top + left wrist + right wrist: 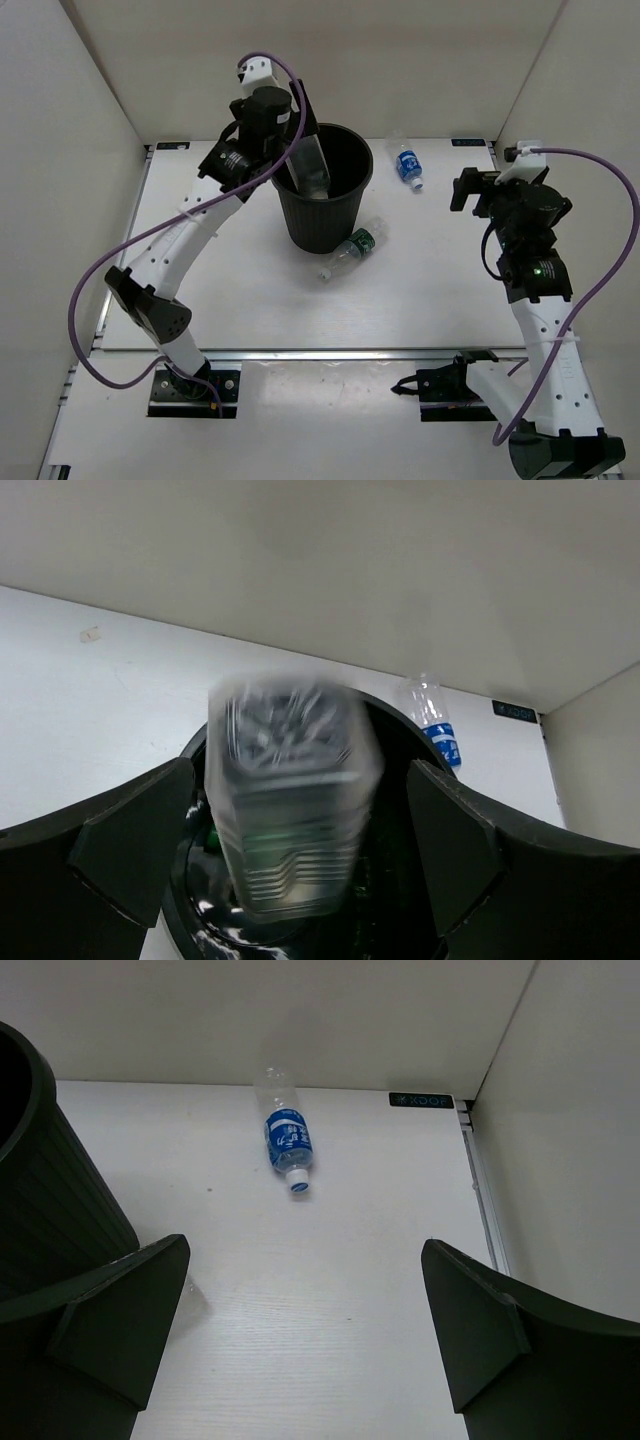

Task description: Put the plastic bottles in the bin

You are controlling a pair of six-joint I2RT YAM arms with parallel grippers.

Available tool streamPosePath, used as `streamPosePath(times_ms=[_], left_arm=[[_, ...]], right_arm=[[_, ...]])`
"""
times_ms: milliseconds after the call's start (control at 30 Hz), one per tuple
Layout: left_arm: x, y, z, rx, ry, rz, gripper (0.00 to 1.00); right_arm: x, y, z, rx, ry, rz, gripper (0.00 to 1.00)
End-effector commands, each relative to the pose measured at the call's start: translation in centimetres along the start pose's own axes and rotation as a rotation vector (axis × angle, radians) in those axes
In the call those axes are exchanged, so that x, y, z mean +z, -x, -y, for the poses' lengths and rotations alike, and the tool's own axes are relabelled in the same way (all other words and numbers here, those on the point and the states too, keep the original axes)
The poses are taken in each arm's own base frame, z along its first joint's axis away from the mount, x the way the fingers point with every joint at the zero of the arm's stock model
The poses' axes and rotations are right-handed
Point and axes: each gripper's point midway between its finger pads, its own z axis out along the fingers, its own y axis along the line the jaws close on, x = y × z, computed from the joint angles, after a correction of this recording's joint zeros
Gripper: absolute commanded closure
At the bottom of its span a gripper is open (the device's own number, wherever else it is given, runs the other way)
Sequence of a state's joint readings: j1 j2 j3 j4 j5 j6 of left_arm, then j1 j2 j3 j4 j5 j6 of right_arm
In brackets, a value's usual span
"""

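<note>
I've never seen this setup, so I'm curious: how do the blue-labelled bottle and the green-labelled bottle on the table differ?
The blue-labelled bottle lies near the back edge of the table, well apart from the bin; the green-labelled bottle lies close beside the bin's near side. The blue one's cap points near and slightly right; the green one's points near and left. Both are clear, on their sides, outside the bin.

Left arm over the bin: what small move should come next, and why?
Probably lift the left end effector straight up, clear of the bin rim. Its jaws stand spread, the wide bottle shows motion-blurred between them inside the bin, seemingly let go, and the green-labelled bottle lies on the table beside the bin.
</note>
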State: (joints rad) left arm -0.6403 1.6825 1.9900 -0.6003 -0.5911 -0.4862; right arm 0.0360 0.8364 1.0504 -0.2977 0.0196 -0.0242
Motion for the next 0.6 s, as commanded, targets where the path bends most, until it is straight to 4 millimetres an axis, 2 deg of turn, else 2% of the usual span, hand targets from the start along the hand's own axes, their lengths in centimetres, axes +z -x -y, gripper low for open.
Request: streamPosePath(times_ms=[0, 67, 167, 333, 400, 433, 567], left_arm=[[-2.4, 2.4, 1.6, -0.022, -0.089, 0.027, 0.01], [-3.2, 3.2, 2.0, -0.002, -0.114, 0.039, 0.01], [-3.0, 2.9, 2.3, 0.032, -0.126, 0.005, 0.01], [-4.9, 2.8, 2.4, 0.093, -0.194, -0.011, 0.01], [-5.7, 1.7, 2.0, 0.148, -0.221, -0.047, 0.01], [-7.0, 1.3, 2.6, 0.165, -0.281, -0.070, 0.01], [-9.6, -3.5, 0.4, 0.242, -0.336, -0.219, 0.01]], right_arm=[[0.5, 0.6, -0.6, 0.017, 0.032, 0.029, 0.01], [0.9, 0.0, -0.8, 0.021, 0.042, 0.008, 0.01], [1.2, -0.5, -1.1, 0.017, 0.048, -0.014, 0.01], [1.7, -0.8, -1.3, 0.024, 0.062, -0.028, 0.01], [2.0, -1.3, -1.2, 0.025, 0.062, -0.049, 0.01], [2.1, -1.4, -0.9, 0.026, 0.055, -0.054, 0.01], [2.3, -1.5, -1.1, 0.026, 0.086, -0.067, 0.01]])
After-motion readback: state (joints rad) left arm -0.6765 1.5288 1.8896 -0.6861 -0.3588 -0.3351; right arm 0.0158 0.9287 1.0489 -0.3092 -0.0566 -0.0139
